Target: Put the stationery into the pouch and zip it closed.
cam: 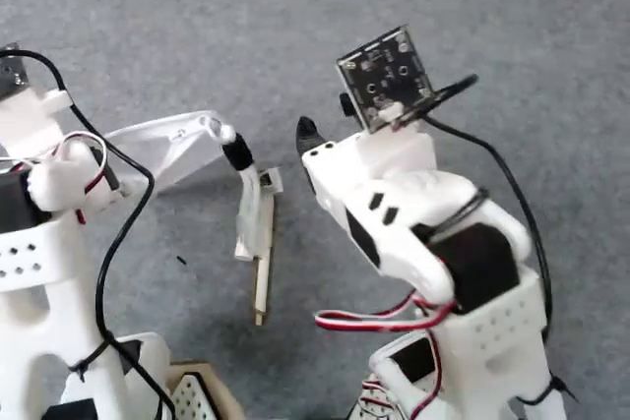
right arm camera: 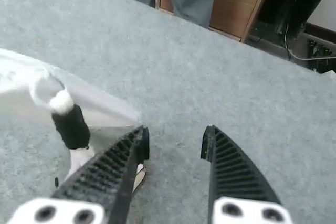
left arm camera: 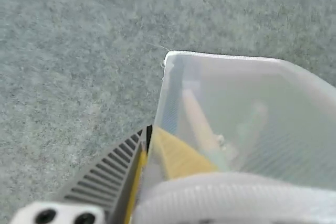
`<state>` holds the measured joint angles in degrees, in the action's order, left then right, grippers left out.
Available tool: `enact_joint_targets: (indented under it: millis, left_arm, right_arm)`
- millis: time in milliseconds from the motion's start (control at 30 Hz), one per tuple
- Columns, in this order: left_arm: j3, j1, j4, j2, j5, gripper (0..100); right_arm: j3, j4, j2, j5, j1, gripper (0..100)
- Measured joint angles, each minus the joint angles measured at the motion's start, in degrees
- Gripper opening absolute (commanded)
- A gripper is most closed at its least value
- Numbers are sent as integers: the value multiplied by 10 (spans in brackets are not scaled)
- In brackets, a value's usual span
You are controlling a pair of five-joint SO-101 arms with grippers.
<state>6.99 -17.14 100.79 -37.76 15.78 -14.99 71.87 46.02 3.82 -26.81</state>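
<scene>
The pouch (cam: 162,150) was held by one end over the grey table (cam: 492,27), with the left gripper (left arm camera: 149,142) clenched on its edge. Through the cloudy plastic, a wooden ruler showed on the table beyond. A white cord loop with a black toggle hung from the pouch's other end, and the wooden ruler (cam: 263,268) lay just beside it. Beyond the cord loop from the pouch, the right gripper (right arm camera: 176,142) hovered with its fingers spread, grasping nothing.

Pouch (cam: 162,150) by L arm (cam: 49,194), its cord loop beside wooden stick (cam: 263,268).
</scene>
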Motion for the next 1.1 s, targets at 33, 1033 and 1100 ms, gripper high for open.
enact_joint_targets:
  millis: [33, 1033, 1100]
  left_arm:
    - [0, 1, 0, 2, 4, 28]
    - [16, -64, 0, 4, 5, 28]
    - [28, -64, 0, 4, 5, 28]
  right_arm:
    - [-16, -8, 0, 0, 0, 181]
    - [-116, -168, -447, -1, -58, 181]
    - [-91, -168, -488, -16, -69, 181]
